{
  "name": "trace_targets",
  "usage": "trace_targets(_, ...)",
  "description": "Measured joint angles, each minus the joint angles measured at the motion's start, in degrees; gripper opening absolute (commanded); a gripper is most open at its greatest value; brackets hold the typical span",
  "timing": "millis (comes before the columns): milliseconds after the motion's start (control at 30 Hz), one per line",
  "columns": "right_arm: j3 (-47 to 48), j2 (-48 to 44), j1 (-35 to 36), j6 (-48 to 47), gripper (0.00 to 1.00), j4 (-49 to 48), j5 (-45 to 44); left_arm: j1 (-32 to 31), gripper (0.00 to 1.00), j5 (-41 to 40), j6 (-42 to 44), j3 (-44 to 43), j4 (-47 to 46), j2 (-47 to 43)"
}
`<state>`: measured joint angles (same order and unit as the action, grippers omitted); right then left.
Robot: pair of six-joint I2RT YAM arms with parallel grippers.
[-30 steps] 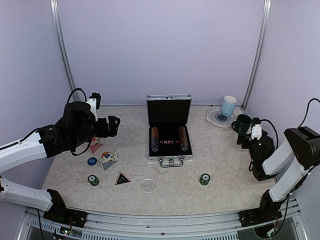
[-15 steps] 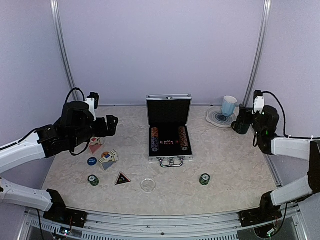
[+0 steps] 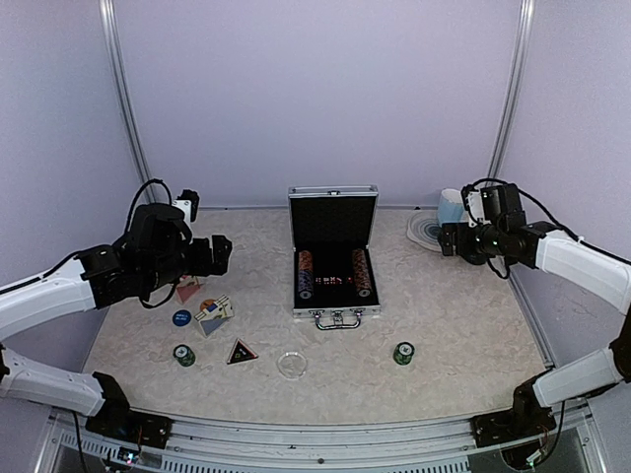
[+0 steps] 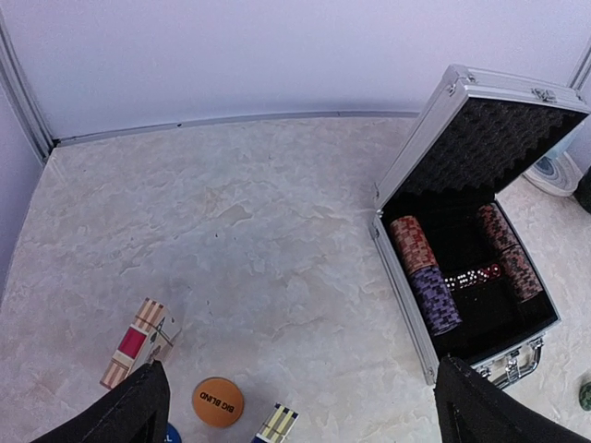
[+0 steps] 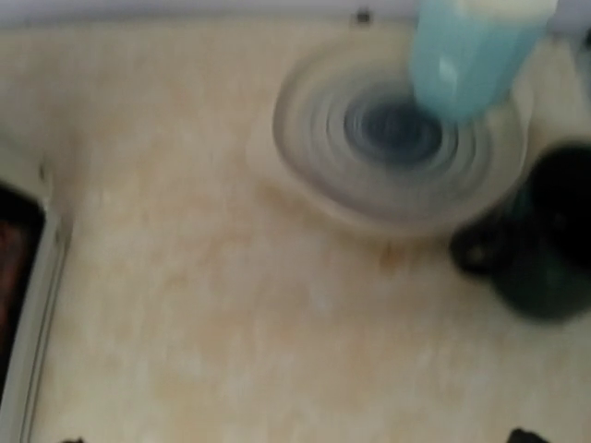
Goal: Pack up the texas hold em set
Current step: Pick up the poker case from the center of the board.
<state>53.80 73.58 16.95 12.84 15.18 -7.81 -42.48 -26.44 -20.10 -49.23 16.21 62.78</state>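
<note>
— From above, where is the set?
— The small silver aluminium briefcase (image 3: 333,219) stands open mid-table with chip rows inside. A black triangle (image 3: 242,352) and a clear disc (image 3: 291,365) lie nearer the arms. The left gripper (image 3: 223,253) hovers spread wide and empty. The right gripper (image 3: 449,239) is also wide apart and empty, near the round swirled coaster (image 3: 426,233).
— Left wrist?
— Its fingers (image 4: 138,411) are far apart, the briefcase is to the right, and an orange disc (image 4: 218,401) lies between them.
— Right wrist?
— Blurred: a light-blue mug (image 5: 471,55) on the coaster, a dark mug (image 5: 545,240) beside.
</note>
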Motion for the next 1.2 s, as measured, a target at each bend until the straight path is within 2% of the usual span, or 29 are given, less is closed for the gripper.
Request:
trace_targets(200, 0.8, -2.5, 0.5, 4.7, 0.99, 7.1, 4.7, 0.2, 0.99, -0.1, -0.5, -0.7, 2.5, 2.3)
trace_targets(467, -0.1, -8.7, 0.6, 12.4, 0.99, 6.6, 17.7, 2.4, 0.99, -0.1, -2.6, -1.7, 5.9, 3.4)
trace_targets(600, 0.1, -6.1, 2.2, 13.5, 0.99, 7.1, 20.5, 3.3, 0.99, -0.1, -3.5, -1.9, 7.8, 4.2)
trace_targets(800, 2.4, 0.9, 9.8, 12.9, 0.99, 11.5, 16.8, 3.9, 0.99, 1.3, -4.9, -1.9, 9.5, 4.8)
trace_targets(1000, 8.3, 8.9, 20.2, 10.7, 0.99, 17.3, 9.4, 3.8, 0.99, 2.3, -6.3, -1.9, 9.7, 5.7)
trace_targets(1200, 11.5, 13.8, 26.1, 9.5, 0.99, 21.8, 4.2, 3.8, 0.99, 2.3, -6.6, -1.9, 9.7, 6.0)
